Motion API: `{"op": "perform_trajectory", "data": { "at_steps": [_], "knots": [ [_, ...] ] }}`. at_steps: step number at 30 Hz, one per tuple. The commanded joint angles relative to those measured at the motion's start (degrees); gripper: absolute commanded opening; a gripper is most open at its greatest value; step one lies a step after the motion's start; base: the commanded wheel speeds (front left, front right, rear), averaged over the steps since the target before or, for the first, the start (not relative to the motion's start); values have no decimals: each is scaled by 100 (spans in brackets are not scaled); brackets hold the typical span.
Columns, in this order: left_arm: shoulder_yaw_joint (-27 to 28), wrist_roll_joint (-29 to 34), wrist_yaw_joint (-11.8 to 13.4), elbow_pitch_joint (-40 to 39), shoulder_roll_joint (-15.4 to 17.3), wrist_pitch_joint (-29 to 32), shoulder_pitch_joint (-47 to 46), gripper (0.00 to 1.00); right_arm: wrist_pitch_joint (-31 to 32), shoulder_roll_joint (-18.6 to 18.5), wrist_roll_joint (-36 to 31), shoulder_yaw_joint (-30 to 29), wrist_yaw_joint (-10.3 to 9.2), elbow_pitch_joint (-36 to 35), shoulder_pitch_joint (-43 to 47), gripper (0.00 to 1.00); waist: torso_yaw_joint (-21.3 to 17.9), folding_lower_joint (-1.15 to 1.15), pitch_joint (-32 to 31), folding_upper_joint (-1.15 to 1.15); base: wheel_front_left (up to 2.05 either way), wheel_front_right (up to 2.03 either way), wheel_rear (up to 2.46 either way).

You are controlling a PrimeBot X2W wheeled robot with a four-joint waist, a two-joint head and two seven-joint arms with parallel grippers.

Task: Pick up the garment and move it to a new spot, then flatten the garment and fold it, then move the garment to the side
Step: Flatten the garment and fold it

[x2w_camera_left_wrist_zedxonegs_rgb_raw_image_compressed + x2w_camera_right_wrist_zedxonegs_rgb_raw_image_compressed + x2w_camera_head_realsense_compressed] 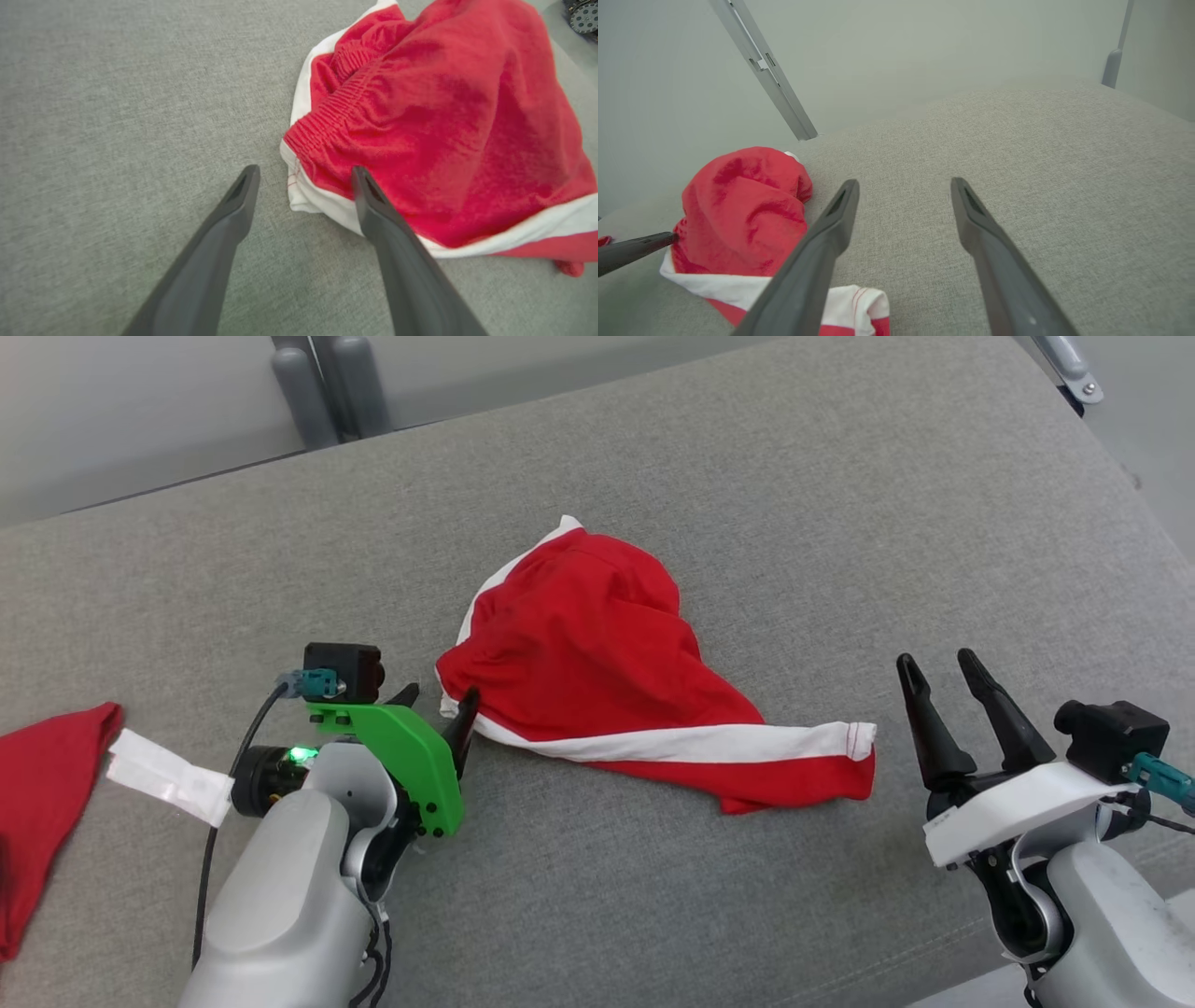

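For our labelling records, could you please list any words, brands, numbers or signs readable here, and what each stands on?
No readable text anywhere. The garment shows no print, and the white strip by the red cloth at the left looks blank.

Crumpled red, white-striped garment (597, 672) on grey cushion (794, 504)

left gripper (304, 171), wide apart, at the waistband corner of the crumpled red-and-white garment (434, 116) on grey fabric (117, 93)

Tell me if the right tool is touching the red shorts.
No: the right tool stands apart from the red shorts, with bare grey cushion between them.
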Motion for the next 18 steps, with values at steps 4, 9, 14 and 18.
{"op": "perform_trajectory", "data": {
  "at_steps": [4, 9, 14, 18],
  "knots": [
    [-106, -106, -15, 379, 51, -58, -332, 100, -35, 18, -54, 72, 0, 126, -83, 100, -142, 0, 153, 0, 0, 0, 0],
    [-270, -237, -16, 646, 53, -280, -492, 0, -41, 35, -95, 85, 0, 215, -100, 100, -78, 0, 70, 0, 0, 0, 0],
    [-332, -362, -17, 640, 33, -729, -445, 0, -38, 14, -113, 42, 0, 268, 53, 100, 139, 0, -101, 0, 0, 0, 0],
    [-344, -436, -6, 510, 36, -981, -173, 0, -39, -11, -137, 7, 0, 304, 131, 100, 407, 0, -271, 0, 0, 0, 0]
  ]
}}
